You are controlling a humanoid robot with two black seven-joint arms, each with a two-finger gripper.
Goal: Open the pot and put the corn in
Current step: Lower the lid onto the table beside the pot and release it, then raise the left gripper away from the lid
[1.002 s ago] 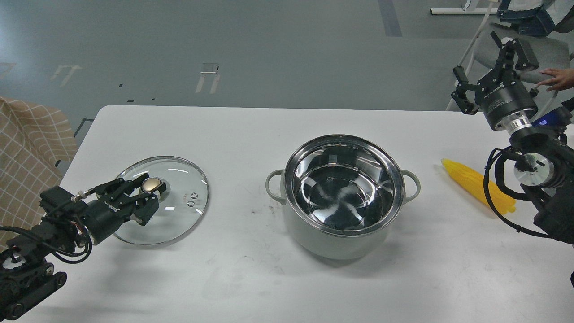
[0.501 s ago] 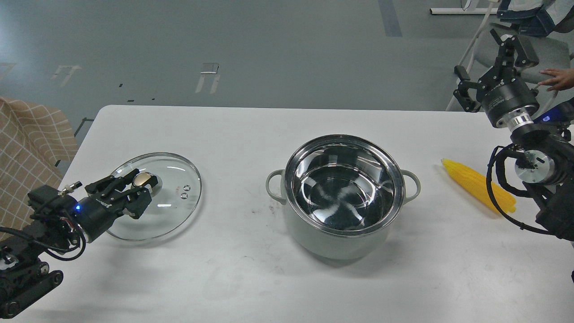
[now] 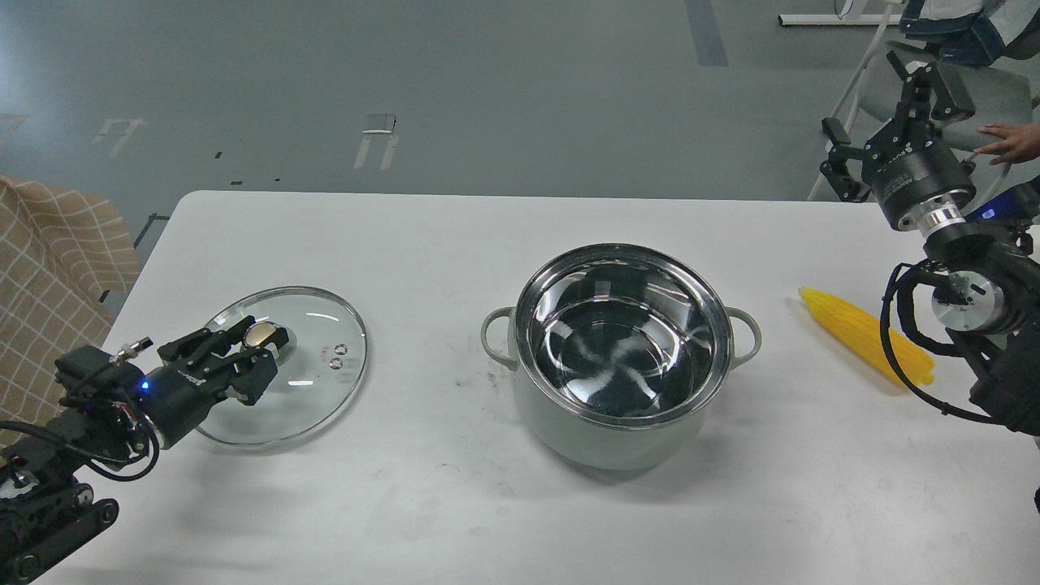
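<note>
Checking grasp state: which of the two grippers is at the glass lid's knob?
The left gripper: its fingers flank the lid's brass knob. The right gripper is raised, open and empty.
</note>
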